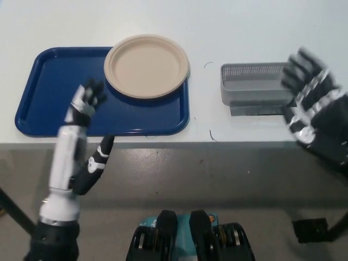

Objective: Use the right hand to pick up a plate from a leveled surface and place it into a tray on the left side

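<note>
The black right hand (314,111) is blurred at the right edge of the scene, its fingers spread apart and holding nothing, over the right end of a grey mesh basket (251,84) and the near edge of the white table (244,27). The basket sits on a dark patch on the table, well apart from the tray.

Far to the left, the plate (147,65) is a round, pale beige disc with a raised rim and a shallow flat centre, plain and unmarked. It lies in the far right corner of the blue tray (43,109), its far edge and right edge overhanging the tray's rim.

The white left hand (87,103) is raised over the tray's near part, just left of the plate and not touching it, fingers loosely apart and holding nothing.
</note>
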Tool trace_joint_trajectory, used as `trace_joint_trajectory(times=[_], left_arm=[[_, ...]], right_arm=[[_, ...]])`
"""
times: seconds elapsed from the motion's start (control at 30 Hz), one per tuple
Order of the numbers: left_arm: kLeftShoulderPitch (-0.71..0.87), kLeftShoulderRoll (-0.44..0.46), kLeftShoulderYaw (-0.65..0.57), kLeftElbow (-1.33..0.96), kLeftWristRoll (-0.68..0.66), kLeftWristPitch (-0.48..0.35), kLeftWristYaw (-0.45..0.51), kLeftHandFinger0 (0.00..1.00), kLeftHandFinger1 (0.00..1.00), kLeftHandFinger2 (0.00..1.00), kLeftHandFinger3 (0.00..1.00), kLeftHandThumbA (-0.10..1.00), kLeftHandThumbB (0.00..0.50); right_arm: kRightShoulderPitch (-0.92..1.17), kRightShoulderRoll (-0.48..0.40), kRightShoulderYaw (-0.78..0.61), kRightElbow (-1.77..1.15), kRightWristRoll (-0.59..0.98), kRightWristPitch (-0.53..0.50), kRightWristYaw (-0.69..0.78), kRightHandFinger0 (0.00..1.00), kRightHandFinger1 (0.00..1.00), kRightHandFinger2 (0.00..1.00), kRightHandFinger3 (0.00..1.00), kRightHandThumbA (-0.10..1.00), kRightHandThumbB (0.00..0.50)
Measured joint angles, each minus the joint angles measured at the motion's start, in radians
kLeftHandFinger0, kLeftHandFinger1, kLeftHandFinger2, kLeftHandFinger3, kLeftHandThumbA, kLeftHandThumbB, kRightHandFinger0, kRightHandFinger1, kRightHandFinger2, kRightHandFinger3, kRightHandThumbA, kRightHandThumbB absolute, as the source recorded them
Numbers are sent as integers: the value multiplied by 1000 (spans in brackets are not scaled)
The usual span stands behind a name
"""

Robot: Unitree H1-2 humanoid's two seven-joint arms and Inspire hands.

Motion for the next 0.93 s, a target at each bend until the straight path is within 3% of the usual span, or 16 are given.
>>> trace_joint_trajectory(times=[0.17,0.37,0.57,0.73,0.93], left_arm=[[0,5,-15,237,1,-11,0,1000,1000,1000,1000,1000,268],[9,26,-34,511,4,-51,-13,1000,1000,1000,1000,1000,257],[25,38,-53,581,16,-91,-15,1000,1000,1000,1000,1000,285],[24,38,-73,608,22,-109,-15,1000,1000,1000,1000,1000,273],[26,39,-82,615,26,-116,-15,1000,1000,1000,1000,1000,265]], right_arm=[[52,34,28,182,-53,-5,0,1000,1000,1000,1000,511,65],[116,72,54,418,-178,-70,1,1000,1000,1000,1000,479,40],[189,103,39,427,-243,-115,16,1000,1000,1000,1000,445,53],[212,125,21,428,-271,-135,33,1000,1000,1000,1000,434,62],[214,130,9,440,-296,-156,55,1000,1000,1000,1000,376,39]])
